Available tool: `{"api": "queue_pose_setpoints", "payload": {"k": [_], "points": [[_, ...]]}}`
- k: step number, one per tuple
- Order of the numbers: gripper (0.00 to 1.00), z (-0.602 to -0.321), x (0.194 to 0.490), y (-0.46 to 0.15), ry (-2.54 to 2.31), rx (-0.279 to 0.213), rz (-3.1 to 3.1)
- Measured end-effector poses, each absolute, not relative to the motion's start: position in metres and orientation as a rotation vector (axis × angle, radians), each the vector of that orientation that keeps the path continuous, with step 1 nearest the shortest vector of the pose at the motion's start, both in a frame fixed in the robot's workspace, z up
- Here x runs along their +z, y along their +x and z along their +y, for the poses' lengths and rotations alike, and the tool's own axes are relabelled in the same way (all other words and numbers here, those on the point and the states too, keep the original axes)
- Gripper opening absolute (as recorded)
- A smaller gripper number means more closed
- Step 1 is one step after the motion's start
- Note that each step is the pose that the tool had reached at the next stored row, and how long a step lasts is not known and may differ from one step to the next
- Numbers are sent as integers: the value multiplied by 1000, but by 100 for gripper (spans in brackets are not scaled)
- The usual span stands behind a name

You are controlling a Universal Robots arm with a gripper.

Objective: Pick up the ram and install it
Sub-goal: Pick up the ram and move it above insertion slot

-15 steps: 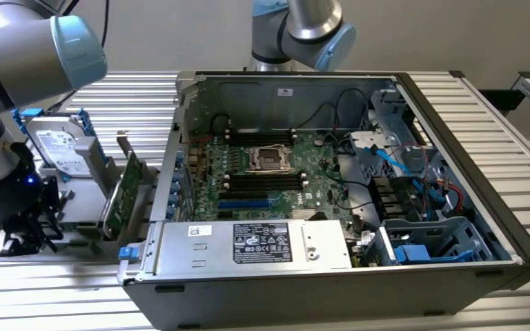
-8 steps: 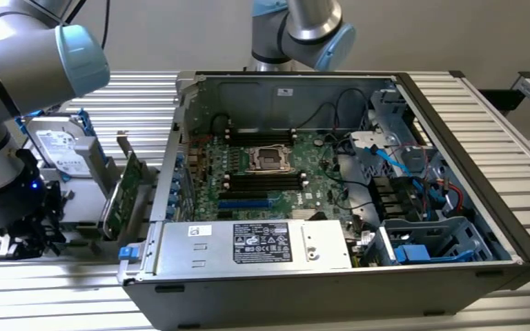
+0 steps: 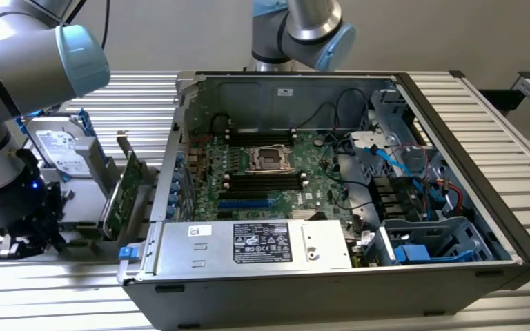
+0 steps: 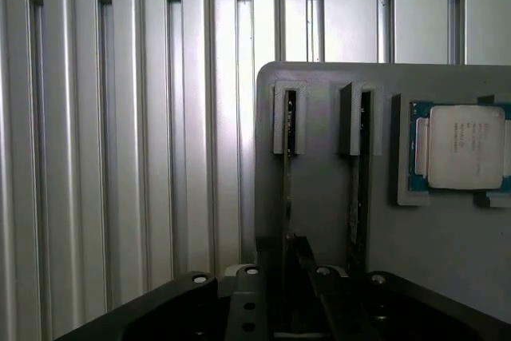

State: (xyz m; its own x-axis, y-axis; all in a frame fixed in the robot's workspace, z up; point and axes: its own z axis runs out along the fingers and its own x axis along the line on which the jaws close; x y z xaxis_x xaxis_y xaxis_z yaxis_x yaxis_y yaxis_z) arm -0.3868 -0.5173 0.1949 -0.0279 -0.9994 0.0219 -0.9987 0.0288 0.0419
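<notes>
The gripper (image 4: 289,251) sits low over a grey fixture block (image 4: 323,197) on the slatted aluminium table (image 4: 120,157). It is lined up on the ram (image 4: 286,185), which stands on edge in a slot of that block. Whether it has clamped the stick or merely straddles it cannot be told. A second memory stick (image 4: 361,185) stands in the neighbouring slot, with a processor (image 4: 465,147) in a recess just beside it. In the exterior view the gripper (image 3: 24,243) hangs at the exterior view's left of the open computer case (image 3: 449,138), near the hard drive (image 3: 63,152) and expansion card (image 3: 122,189); the motherboard (image 3: 265,172) lies exposed.
</notes>
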Motion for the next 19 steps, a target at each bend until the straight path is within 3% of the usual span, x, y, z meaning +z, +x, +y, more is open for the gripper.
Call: {"api": "queue_pose_setpoints", "payload": {"k": [3,19], "points": [[14,-517,195,-387,2158,-23,-2220],[14,-517,196,-387,2158,-23,-2220]]}}
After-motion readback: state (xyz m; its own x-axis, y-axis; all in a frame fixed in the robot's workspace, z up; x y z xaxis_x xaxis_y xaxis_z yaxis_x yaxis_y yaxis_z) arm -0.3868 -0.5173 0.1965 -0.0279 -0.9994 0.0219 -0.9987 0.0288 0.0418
